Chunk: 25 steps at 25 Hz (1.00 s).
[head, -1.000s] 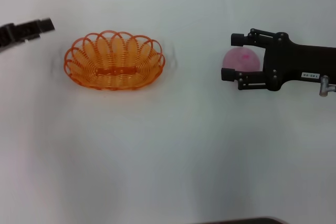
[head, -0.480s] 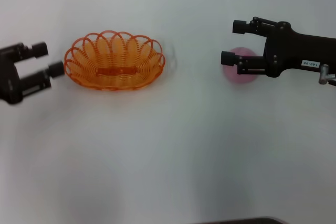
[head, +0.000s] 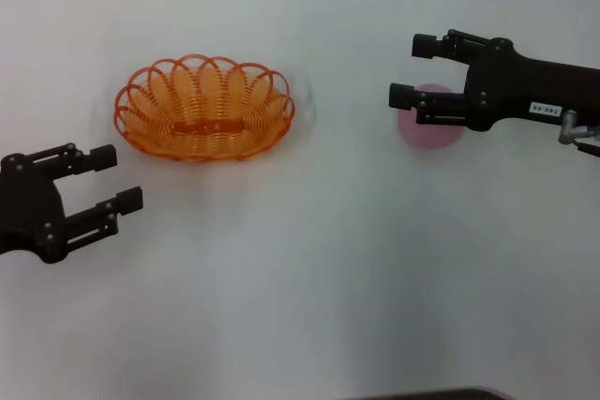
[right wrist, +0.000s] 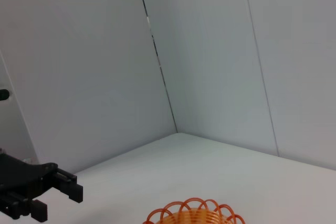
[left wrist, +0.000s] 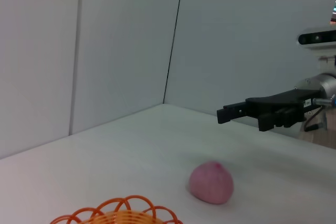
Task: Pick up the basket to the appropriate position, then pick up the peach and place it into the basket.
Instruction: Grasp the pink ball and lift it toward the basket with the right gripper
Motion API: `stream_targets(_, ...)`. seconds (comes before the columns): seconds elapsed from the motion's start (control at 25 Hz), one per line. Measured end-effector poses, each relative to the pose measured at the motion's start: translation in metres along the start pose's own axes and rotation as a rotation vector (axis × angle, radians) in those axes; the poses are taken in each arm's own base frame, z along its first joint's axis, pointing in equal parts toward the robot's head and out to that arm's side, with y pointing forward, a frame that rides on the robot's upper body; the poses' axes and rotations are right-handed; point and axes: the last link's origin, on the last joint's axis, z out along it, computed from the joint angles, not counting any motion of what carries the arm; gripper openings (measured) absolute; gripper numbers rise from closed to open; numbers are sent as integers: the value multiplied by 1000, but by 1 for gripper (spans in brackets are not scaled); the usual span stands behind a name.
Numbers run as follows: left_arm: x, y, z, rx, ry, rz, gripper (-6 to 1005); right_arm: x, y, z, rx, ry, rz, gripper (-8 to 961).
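From the head view your left gripper (head: 117, 178) sits spread wide, near the basket (head: 204, 109) but apart from it and holding nothing; the basket rests on the table (head: 309, 269); your right gripper (head: 411, 70) hangs open above the peach (head: 430, 127), its lower finger crossing the fruit, not lined up, I'd judge, for a grab. Left wrist view: the peach lies free on the table with the right gripper well above it; right wrist view: basket rim ahead, left gripper off to one side, jaws parted.

My right arm carries a small white label (head: 545, 110) at the right of the head view. Its print is too small for me to read. I find no other text.
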Motion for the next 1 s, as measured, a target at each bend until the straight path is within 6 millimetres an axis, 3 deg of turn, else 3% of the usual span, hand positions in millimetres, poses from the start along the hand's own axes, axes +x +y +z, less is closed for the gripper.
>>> stream_targets(0.52, -7, 3, -4, 22, 14, -46, 713, -7, -1, 10, -26, -4, 12, 915)
stream_targets(0.6, -7, 3, -4, 21, 13, -47, 908, -11, -3, 11, -29, -2, 15, 915)
stream_targets(0.84, -10, 5, -1, 11, 10, -64, 908, -37, -13, 13, -39, 44, 16, 914)
stream_targets(1.0, -14, 5, 2, 7, 0, -82, 908, -67, -20, 18, -49, 123, 22, 914)
